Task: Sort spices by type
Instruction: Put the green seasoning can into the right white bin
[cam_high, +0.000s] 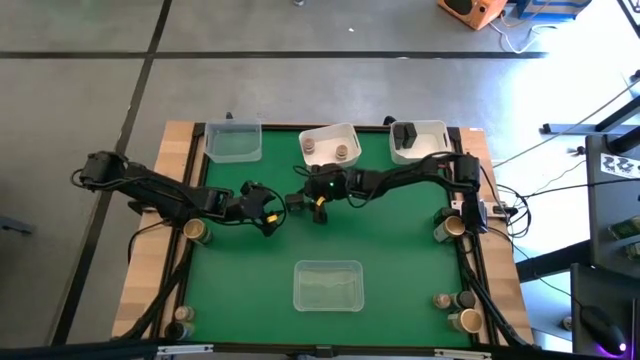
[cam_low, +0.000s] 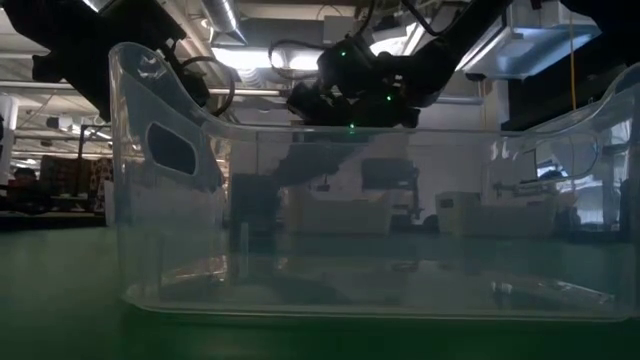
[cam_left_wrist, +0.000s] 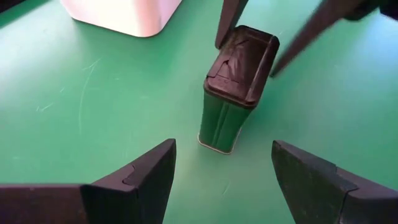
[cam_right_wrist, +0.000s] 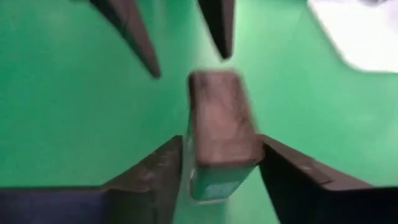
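A green rectangular tin with a dark brown lid (cam_left_wrist: 233, 87) stands upright on the green table mat (cam_high: 400, 260). It is between the two fingers of the right gripper (cam_right_wrist: 221, 165), which are partly open and have not closed on it. A pale label low on the tin is too blurred to read.

The left gripper (cam_left_wrist: 222, 149) faces the same tin from the other side. Its fingers are spread wide and clear of the tin, holding nothing.

Just beyond the right gripper, at the far edge of the mat, a white plastic tray (cam_high: 330, 133) holds two small round jars with tan tops (cam_high: 342, 152). Beside that tray, behind the right arm, a second white tray (cam_high: 437, 130) holds a dark object (cam_high: 405, 136) too small to identify. Beyond the left gripper, a clear plastic tray (cam_high: 233, 152) stands at the far edge; its contents cannot be made out.

On the near side of both grippers, well apart from them, another clear plastic tray (cam_high: 327, 298) sits near the mat's front edge.

More small round jars stand on the mat, along its left and right edges. One cluster (cam_high: 195, 230) is beside the left arm, and another cluster (cam_high: 450, 225) is beside the right arm. No writing is legible on any of them.
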